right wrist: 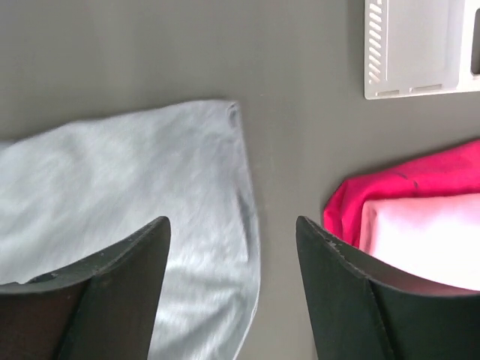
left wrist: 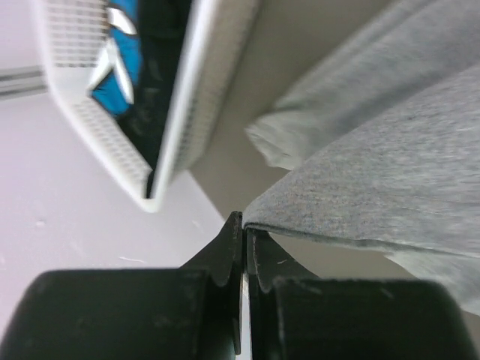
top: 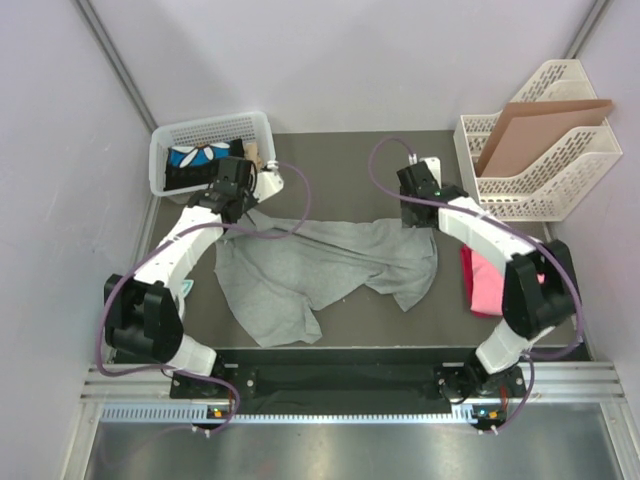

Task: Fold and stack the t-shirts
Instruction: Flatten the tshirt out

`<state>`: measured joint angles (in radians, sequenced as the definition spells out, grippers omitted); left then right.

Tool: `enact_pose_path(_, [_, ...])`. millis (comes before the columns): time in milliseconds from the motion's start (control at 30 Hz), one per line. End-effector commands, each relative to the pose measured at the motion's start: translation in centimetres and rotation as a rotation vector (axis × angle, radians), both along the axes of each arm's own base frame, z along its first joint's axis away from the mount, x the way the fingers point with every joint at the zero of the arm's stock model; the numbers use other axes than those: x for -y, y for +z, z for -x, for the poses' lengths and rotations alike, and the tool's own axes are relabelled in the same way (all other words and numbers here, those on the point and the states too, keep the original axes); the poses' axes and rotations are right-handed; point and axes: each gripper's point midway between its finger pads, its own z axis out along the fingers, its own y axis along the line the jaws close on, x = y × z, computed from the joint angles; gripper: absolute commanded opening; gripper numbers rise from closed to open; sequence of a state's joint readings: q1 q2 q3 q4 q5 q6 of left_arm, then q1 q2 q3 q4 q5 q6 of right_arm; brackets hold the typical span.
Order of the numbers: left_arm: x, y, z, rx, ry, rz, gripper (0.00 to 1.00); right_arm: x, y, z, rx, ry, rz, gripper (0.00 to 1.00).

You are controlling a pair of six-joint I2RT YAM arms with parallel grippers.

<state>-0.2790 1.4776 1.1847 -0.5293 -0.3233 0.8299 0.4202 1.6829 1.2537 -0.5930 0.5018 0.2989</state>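
Observation:
The heather grey t-shirt (top: 320,265) lies crumpled across the middle of the dark table. My left gripper (top: 238,203) is at its far left corner; in the left wrist view the gripper (left wrist: 245,225) is shut on the edge of the grey cloth (left wrist: 375,172) and holds it lifted. My right gripper (top: 415,215) hovers over the shirt's far right end. In the right wrist view it (right wrist: 231,225) is open and empty above the grey cloth (right wrist: 135,180). A pink t-shirt (right wrist: 420,232) lies folded on a magenta one (right wrist: 390,187) at the right (top: 483,283).
A white mesh basket (top: 160,160) with blue and black items stands at the back left, close to the left gripper (left wrist: 187,90). A white file rack (top: 560,185) holding a brown cardboard sheet (top: 540,130) stands at the back right. Walls enclose the table.

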Motion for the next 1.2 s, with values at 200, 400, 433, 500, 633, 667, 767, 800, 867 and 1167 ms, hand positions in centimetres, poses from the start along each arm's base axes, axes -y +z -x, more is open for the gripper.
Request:
enact_pose_path(200, [-1.8, 4.3, -4.8, 0.091, 0.007, -0.092, 0.00, -6.0, -0.3, 7.6, 0.006, 0.222, -0.105, 0.66])
enact_pose_path(400, [-1.8, 5.9, -6.0, 0.099, 0.007, -0.109, 0.00, -10.0, -1.3, 9.1, 0.021, 0.363, -0.150, 0.69])
enact_pose_path(433, [-1.7, 6.5, -6.2, 0.109, 0.007, -0.108, 0.00, -10.2, -1.6, 9.0, 0.022, 0.373, -0.122, 0.70])
enact_pose_path(500, [-1.8, 6.4, -6.2, 0.100, 0.010, -0.113, 0.00, -11.2, -1.2, 8.3, 0.050, 0.394, -0.099, 0.71])
enact_pose_path(633, [-1.9, 6.5, -5.9, 0.095, 0.008, -0.118, 0.00, -12.3, -1.2, 6.5, 0.079, 0.419, -0.053, 0.70])
enact_pose_path(667, [-1.9, 6.6, -5.9, 0.096, 0.008, -0.120, 0.00, -12.6, -1.2, 6.1, 0.081, 0.425, -0.049, 0.69])
enact_pose_path(767, [-2.0, 6.6, -5.6, 0.095, 0.007, -0.124, 0.00, -13.6, -1.5, 4.6, 0.078, 0.428, -0.016, 0.68])
enact_pose_path(800, [-2.0, 6.7, -5.6, 0.095, 0.007, -0.124, 0.00, -14.0, -1.0, 3.8, 0.098, 0.423, -0.014, 0.68])
enact_pose_path(867, [-2.0, 6.5, -5.4, 0.090, 0.008, -0.119, 0.00, -14.1, -1.6, 3.0, 0.100, 0.416, 0.024, 0.68])
enact_pose_path(1167, [-2.2, 6.4, -4.9, 0.093, -0.004, -0.131, 0.00, -14.1, -4.1, 0.6, 0.069, 0.386, 0.078, 0.63])
